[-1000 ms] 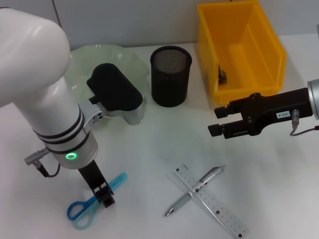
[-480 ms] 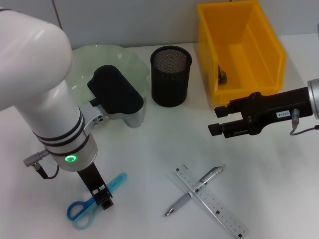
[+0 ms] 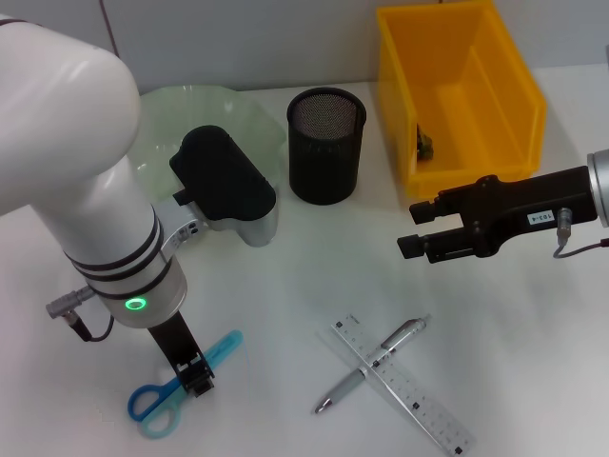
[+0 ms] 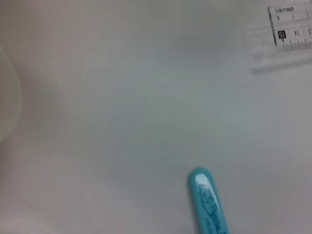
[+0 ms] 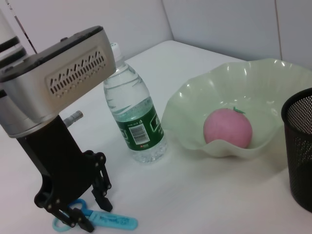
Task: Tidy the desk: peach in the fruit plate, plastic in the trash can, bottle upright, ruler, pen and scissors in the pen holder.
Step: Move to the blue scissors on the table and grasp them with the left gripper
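scissors (image 3: pixel 181 383), blue and teal, lie flat at the desk's near left; left gripper (image 3: pixel 195 373) straddles them with fingers spread, nothing held. right gripper (image 3: pixel 416 239) hangs parted by the trash can (image 3: pixel 457 95). thin handles could slip if it closes off-centre.

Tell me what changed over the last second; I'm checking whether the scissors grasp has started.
Little: the left gripper narrowed slightly over the scissors, which lie where they were. The right gripper, pen, ruler and holder are unchanged.
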`<state>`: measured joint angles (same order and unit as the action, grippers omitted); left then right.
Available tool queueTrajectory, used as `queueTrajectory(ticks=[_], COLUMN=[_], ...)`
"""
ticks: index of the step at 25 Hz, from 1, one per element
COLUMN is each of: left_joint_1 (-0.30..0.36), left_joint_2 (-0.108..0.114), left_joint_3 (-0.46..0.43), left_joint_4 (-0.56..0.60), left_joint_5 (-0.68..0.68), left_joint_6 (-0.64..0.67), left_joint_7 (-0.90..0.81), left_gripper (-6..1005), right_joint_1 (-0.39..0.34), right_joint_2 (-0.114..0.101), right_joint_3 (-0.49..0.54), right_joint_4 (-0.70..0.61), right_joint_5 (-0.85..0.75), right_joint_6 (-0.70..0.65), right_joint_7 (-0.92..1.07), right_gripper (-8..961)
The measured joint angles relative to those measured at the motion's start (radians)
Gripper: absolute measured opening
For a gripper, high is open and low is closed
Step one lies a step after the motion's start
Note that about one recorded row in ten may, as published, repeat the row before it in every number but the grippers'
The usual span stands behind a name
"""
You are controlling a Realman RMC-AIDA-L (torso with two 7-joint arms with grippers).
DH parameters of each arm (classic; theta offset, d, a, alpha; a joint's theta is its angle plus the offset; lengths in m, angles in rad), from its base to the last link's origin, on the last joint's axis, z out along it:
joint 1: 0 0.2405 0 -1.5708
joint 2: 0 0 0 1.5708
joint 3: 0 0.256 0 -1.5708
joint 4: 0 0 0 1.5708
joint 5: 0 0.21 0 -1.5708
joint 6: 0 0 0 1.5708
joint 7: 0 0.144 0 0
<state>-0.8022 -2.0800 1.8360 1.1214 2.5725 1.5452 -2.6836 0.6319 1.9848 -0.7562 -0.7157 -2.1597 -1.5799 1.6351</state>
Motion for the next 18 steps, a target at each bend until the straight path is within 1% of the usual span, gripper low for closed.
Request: queueTrajectory(ticks=[18], left_joint_1=[0.001], left_joint_2=[0.000], left_joint_3=[0.002], left_joint_4=[-0.012], left_joint_5=[0.000], left_joint_6=[-0.010], left_joint_7=[0.011], left_gripper=[360], right_joint_1=[0.000], right_joint_2=[0.000], right_joint_3=[0.000], right_joint_4=[-0.004], right_joint_5=[0.003], right_joint_6=[0.000], right_joint_7=[0.000], right_gripper=[656])
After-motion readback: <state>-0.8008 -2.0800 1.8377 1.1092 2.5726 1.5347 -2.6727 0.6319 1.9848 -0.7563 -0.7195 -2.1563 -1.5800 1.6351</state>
